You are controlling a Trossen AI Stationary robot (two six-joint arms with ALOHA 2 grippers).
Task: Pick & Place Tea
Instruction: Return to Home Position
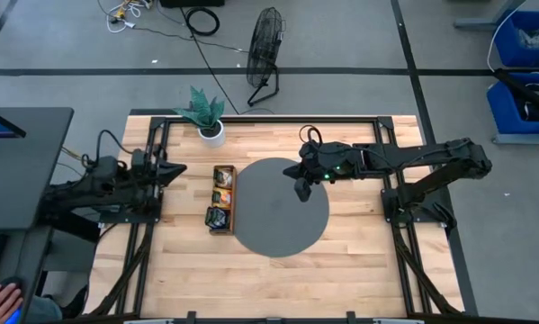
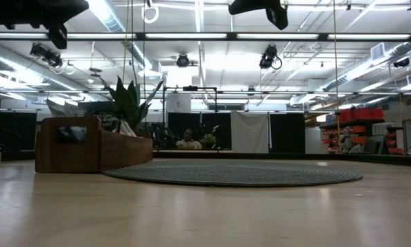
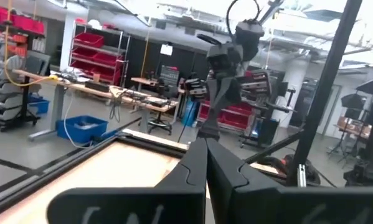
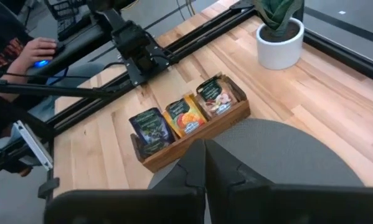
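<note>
A grey concrete floor [image 1: 359, 36] crossed by dark seams surrounds the pale plank wooden counter [image 1: 359, 270]. Beyond its far edge are a black wire-cage floor fan [image 1: 267, 40] and coiled black cables [image 1: 203, 18], with blue plastic bins [image 1: 525, 40] near one corner. Long fluorescent ceiling strips [image 2: 191, 36] light the hall, where metal shelving holds red bins [image 3: 89, 42].

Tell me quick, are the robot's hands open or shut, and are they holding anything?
Left hand: shut, holding nothing, at the table's left edge.
Right hand: shut, holding nothing, above the round grey mat.
</note>
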